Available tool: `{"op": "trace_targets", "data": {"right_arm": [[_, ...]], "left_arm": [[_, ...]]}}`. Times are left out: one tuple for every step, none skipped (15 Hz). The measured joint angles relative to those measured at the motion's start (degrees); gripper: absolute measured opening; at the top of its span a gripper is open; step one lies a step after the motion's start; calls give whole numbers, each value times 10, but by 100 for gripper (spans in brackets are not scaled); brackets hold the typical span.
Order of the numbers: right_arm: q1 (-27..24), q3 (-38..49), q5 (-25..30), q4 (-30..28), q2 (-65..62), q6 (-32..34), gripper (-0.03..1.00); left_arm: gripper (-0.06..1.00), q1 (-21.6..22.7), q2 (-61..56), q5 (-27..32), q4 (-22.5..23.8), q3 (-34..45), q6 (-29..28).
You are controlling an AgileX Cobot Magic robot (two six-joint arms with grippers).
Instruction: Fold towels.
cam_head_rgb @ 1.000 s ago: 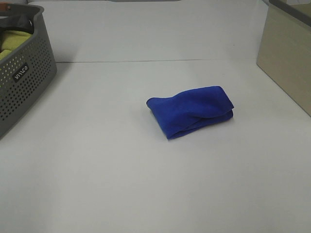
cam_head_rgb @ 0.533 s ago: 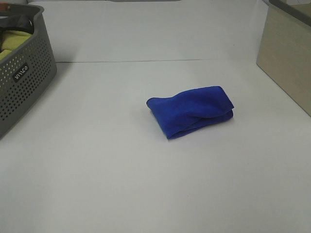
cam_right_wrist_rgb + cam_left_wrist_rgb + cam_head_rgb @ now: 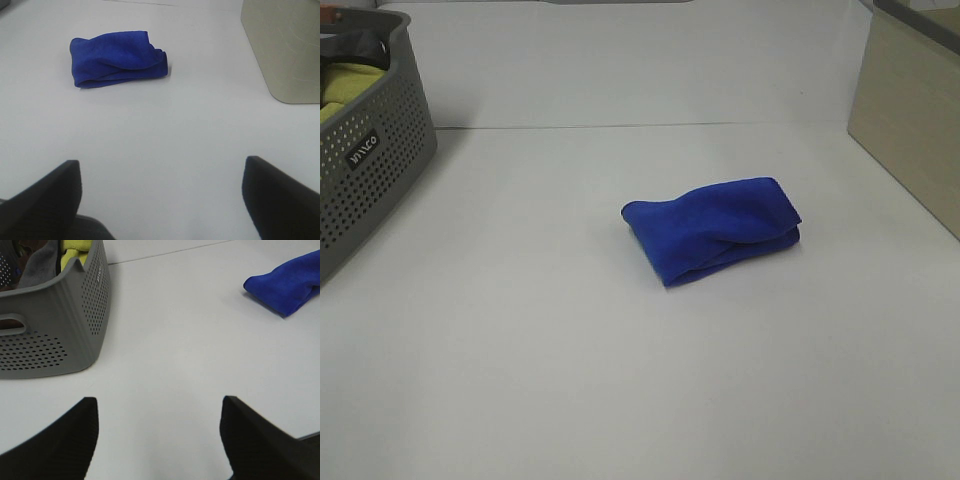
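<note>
A blue towel (image 3: 715,228) lies folded into a thick bundle on the white table, a little right of the middle. It also shows in the left wrist view (image 3: 287,282) and in the right wrist view (image 3: 116,57). My left gripper (image 3: 159,440) is open and empty above bare table, well short of the towel, with the basket to one side. My right gripper (image 3: 162,200) is open and empty above bare table, also well short of the towel. Neither arm shows in the exterior high view.
A grey perforated basket (image 3: 370,160) with yellow and grey cloths stands at the far left; it also shows in the left wrist view (image 3: 55,325). A beige box (image 3: 910,110) stands at the right edge, also in the right wrist view (image 3: 282,45).
</note>
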Motion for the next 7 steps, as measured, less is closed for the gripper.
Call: {"op": "trace_targets", "data": {"right_arm": [[0,0,0,0,0,0,82],[0,0,0,0,0,0,82],[0,0,0,0,0,0,82],[0,0,0,0,0,0,82],[0,0,0,0,0,0,82],[0,0,0,0,0,0,82],[0,0,0,0,0,0,82]], "left_arm": [[66,0,0,0,0,0,0],[66,0,0,0,0,0,0],[66,0,0,0,0,0,0],[66,0,0,0,0,0,0],[66,0,0,0,0,1,0],[66,0,-1,0,0,1,0],[66,0,-1,0,0,1,0]]}}
